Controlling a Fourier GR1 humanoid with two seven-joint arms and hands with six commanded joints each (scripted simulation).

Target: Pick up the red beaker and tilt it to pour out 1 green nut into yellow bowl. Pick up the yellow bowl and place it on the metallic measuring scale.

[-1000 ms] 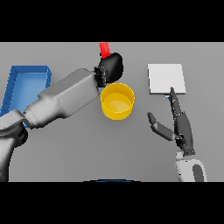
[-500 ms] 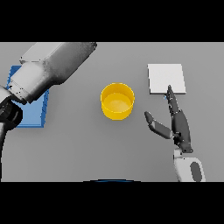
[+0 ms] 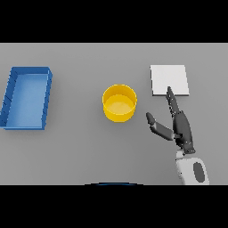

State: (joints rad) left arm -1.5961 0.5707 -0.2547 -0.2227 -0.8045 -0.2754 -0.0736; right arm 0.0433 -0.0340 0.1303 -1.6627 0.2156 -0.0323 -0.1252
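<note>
Yellow bowl [image 3: 119, 103] upright at table [image 3: 80, 151] centre, untouched. Right hand [image 3: 177, 124] just right of bowl, fingers straight, thumb spread, fingertips at edge of metallic scale [image 3: 168, 79]. Blue tray [image 3: 27, 97] far left.

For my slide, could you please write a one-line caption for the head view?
Yellow bowl mid-table between blue tray and metallic scale; open right hand beside the bowl.
</note>
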